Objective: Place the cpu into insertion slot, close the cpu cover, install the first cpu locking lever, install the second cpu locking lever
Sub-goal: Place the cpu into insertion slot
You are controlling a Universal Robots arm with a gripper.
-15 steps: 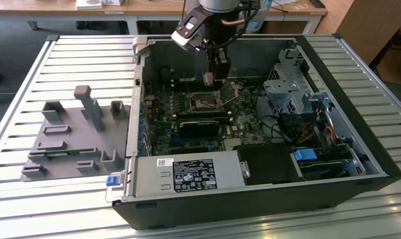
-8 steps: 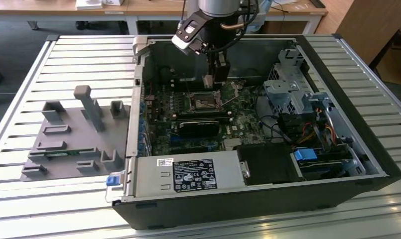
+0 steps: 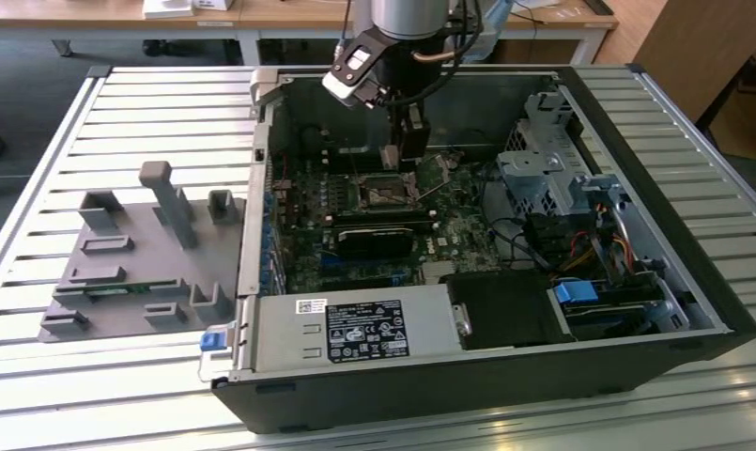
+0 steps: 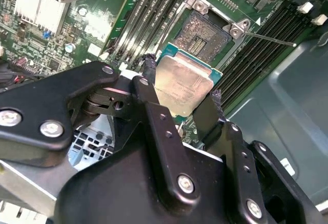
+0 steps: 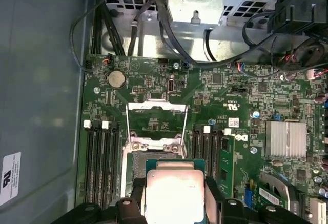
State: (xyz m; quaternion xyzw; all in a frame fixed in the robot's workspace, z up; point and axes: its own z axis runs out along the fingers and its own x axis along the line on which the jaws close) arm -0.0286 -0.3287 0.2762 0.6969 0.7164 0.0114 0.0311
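In both wrist views my gripper (image 4: 182, 83) (image 5: 174, 196) is shut on the cpu (image 4: 185, 86) (image 5: 174, 190), a flat silver-beige chip with a green edge, held by two opposite sides. The cpu hangs just above the insertion slot (image 4: 204, 33) (image 5: 134, 163), partly overlapping it and offset to one side. The slot's dark centre lies bare. The cpu cover (image 5: 156, 124), a thin silvery frame, stands swung open beyond the slot. A thin wire locking lever (image 4: 271, 39) sticks out, released. In the exterior view the gripper (image 3: 407, 158) reaches down into the open computer case over the slot (image 3: 388, 191).
Black memory slots (image 5: 101, 162) flank the socket on both sides. A silver heatsink (image 5: 286, 138), cables (image 5: 169, 34) and a metal drive cage (image 3: 541, 178) crowd the case. A grey parts fixture (image 3: 140, 263) lies on the slatted table at the exterior view's left.
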